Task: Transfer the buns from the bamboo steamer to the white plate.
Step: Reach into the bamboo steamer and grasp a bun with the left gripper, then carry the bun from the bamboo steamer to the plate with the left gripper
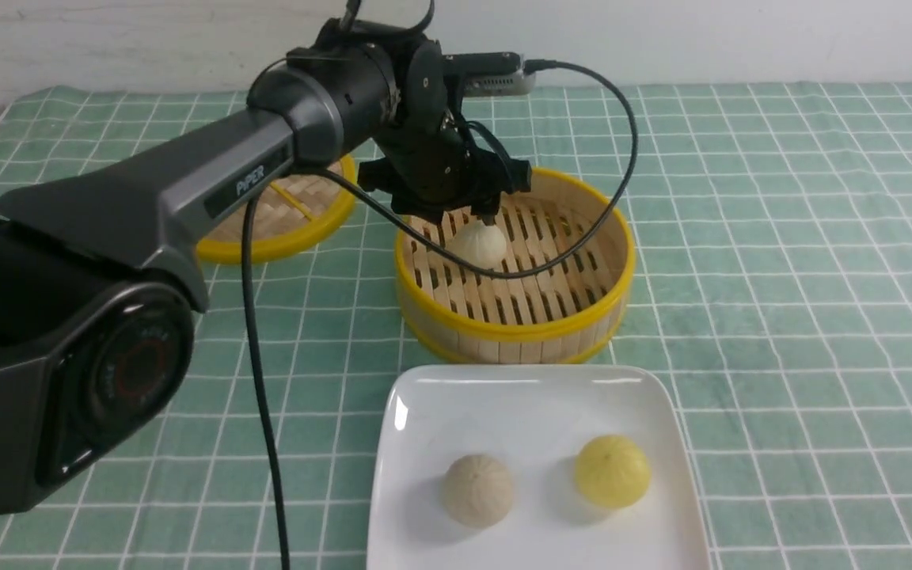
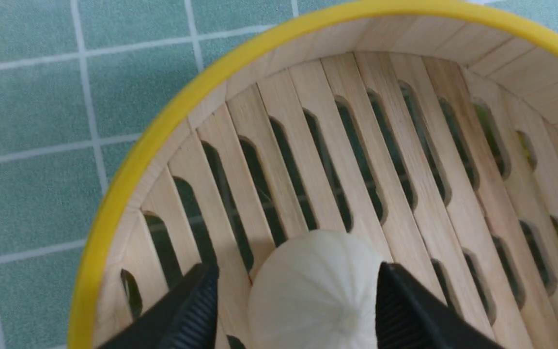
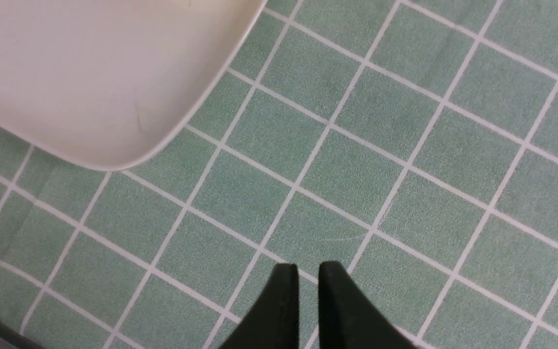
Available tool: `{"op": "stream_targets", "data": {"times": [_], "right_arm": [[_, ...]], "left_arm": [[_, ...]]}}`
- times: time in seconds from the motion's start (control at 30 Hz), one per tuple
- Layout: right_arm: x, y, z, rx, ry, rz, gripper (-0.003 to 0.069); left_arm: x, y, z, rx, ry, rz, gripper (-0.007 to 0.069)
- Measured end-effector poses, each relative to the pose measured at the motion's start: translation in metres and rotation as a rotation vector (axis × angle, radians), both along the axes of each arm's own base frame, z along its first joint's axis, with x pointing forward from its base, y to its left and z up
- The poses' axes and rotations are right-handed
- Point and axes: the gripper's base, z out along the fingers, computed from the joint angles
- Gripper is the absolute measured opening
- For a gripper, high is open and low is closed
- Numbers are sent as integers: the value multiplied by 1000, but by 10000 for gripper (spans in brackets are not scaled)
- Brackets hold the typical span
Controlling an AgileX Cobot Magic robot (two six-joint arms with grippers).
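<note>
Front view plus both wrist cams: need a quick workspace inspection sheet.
Surface: green checked cloth, flat.
Job's things: one white bun in the bamboo steamer; cream bun and yellow bun on the white plate.
Clutter: steamer lid behind the left arm.
Grippers: left hand open, straddling the white bun; right hand nearly closed, empty, beside the plate.
Cables: black cable looping over the steamer.
Surroundings: pale wall.

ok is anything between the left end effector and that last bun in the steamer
Nothing visible. The left end effector is open and straddles the last cream bun on the bamboo steamer floor, one finger on each side with bare slats around it. Only its own cable drapes in front in the front view.
</note>
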Motion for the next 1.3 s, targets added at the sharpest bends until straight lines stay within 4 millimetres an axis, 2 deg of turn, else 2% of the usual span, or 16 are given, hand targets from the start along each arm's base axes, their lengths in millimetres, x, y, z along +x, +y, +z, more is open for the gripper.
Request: {"op": "stream_targets", "data": {"times": [0.07, 0.17, 0.27, 0.33, 0.43, 0.6, 0.63, 0.67, 0.7, 0.77, 0.87, 0.97, 1.1, 1.23, 1.27, 1.3], "right_arm": [[0, 0, 0, 0, 0, 0, 85], [0, 0, 0, 0, 0, 0, 85], [0, 0, 0, 0, 0, 0, 87], [0, 0, 0, 2, 1, 0, 90], [0, 0, 0, 6, 2, -1, 96], [0, 1, 0, 8, 2, -1, 100], [0, 1, 0, 8, -1, -2, 101], [0, 1, 0, 8, -1, -2, 101], [0, 1, 0, 9, -4, -3, 104], [0, 1, 1, 11, -5, -3, 107], [0, 1, 1, 20, -3, -5, 111], [0, 2, 1, 27, 0, -6, 113], [0, 2, 1, 34, 2, -7, 118], [0, 2, 1, 35, 2, -7, 121], [0, 2, 1, 35, 2, -7, 121], [0, 3, 1, 37, 2, -8, 122]], "left_arm": [[1, -1, -11, 11, 27, -1, 409], [-1, -3, -19, 7, 69, -16, 289], [-3, -5, -13, -12, 79, -34, 108], [-5, -5, -4, -24, 88, -39, 50], [-12, -2, 29, -34, 70, -52, 29], [-37, 10, 125, -99, -70, -75, 29], [-51, 18, 153, -109, -100, -86, 29], [-52, 18, 154, -107, -96, -88, 29], [-69, 27, 180, -104, -109, -103, 29], [-91, 38, 203, -99, -98, -116, 29], [-110, 47, 217, -112, -98, -124, 29], [-123, 51, 216, -122, -64, -138, 30], [-151, 59, 194, -124, 61, -176, 32], [-178, 61, 129, -90, 315, -191, 33], [-179, 60, 129, -92, 315, -194, 33], [-189, 58, 104, -60, 404, -202, 33]]}}
